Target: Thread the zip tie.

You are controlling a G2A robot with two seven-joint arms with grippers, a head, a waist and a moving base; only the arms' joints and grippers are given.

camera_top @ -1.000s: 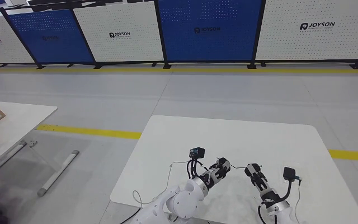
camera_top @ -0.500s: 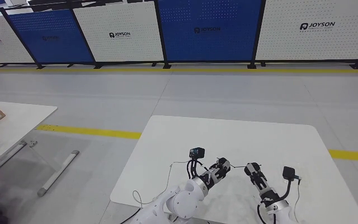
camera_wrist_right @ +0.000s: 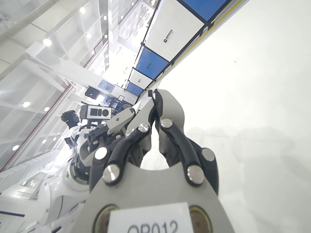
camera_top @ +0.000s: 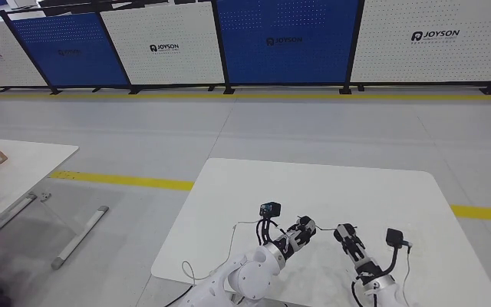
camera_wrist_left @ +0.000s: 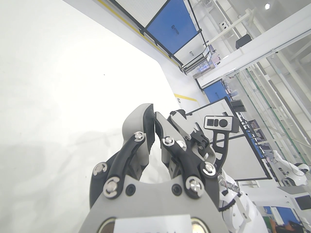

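Both grippers hang close together over the near part of the white table [camera_top: 322, 184]. A thin dark zip tie [camera_top: 325, 228] spans the short gap between them. My left gripper [camera_top: 308, 224] [camera_wrist_left: 154, 113] has its pads pressed together at one end of that strand. My right gripper [camera_top: 341, 230] [camera_wrist_right: 153, 95] is shut too, and a small dark piece of the zip tie [camera_wrist_right: 150, 93] sticks out past its fingertips. Each wrist view shows the other arm's gripper just behind its own, namely the right gripper [camera_wrist_left: 179, 120] and the left gripper [camera_wrist_right: 124, 116].
The table's front edge runs just below the arms. Blue and white pegboard panels [camera_top: 288, 42] stand along the far side of the floor, behind a yellow line. Another white table [camera_top: 31, 157] stands at the left.
The right arm has drifted slightly toward the left arm. Both grippers stay shut.
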